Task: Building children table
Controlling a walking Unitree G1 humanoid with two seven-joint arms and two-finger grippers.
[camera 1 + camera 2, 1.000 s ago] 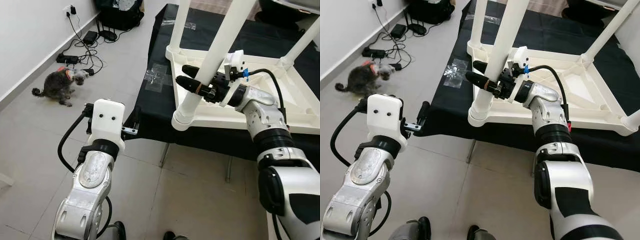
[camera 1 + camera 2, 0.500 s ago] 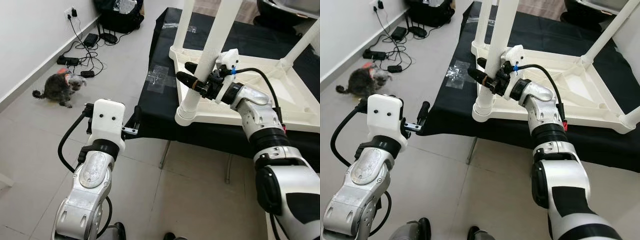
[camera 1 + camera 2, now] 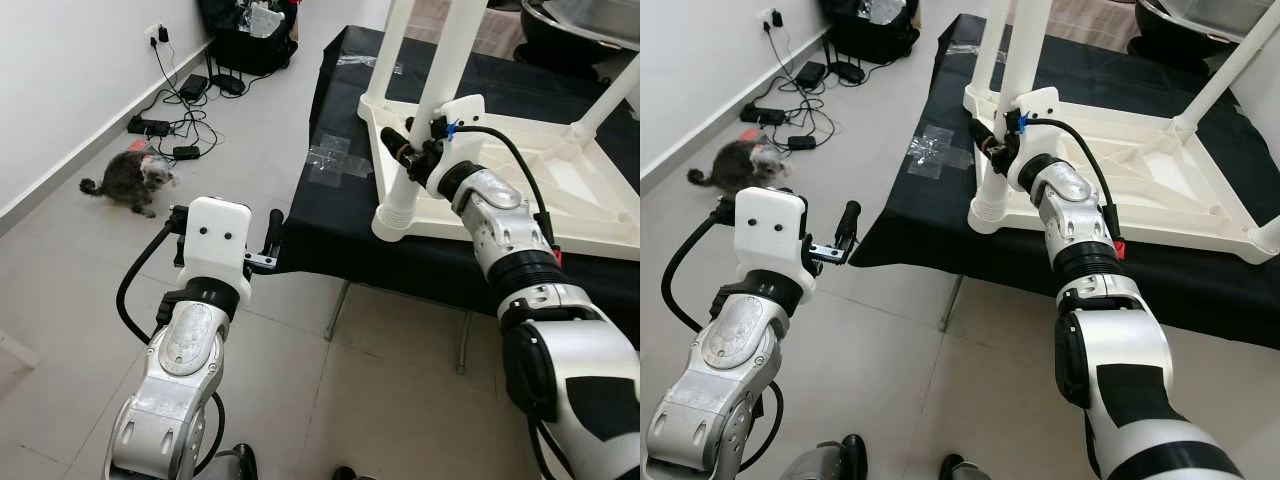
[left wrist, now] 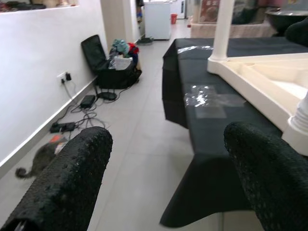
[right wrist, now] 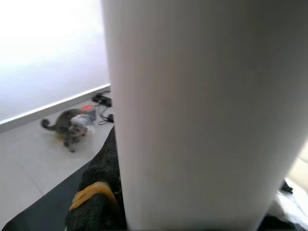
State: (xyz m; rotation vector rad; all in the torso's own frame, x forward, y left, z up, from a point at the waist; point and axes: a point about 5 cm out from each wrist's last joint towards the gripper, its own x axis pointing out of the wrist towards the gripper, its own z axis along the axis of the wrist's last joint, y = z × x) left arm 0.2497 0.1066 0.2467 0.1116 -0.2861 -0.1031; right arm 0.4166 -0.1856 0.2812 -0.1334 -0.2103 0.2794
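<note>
Open floor (image 3: 90,290) beside draped table (image 3: 330,215)

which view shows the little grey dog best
The left eye view: the small grey dog sits whole on the tiled floor by the wall. The right eye view partly hides it, the left wrist view cuts it off, the right wrist view shows it small.

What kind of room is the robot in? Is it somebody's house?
Probably a room in a home. A small dog sits on the tiled floor by chargers and cables plugged into the wall, and an open suitcase of clothes lies further back.
</note>
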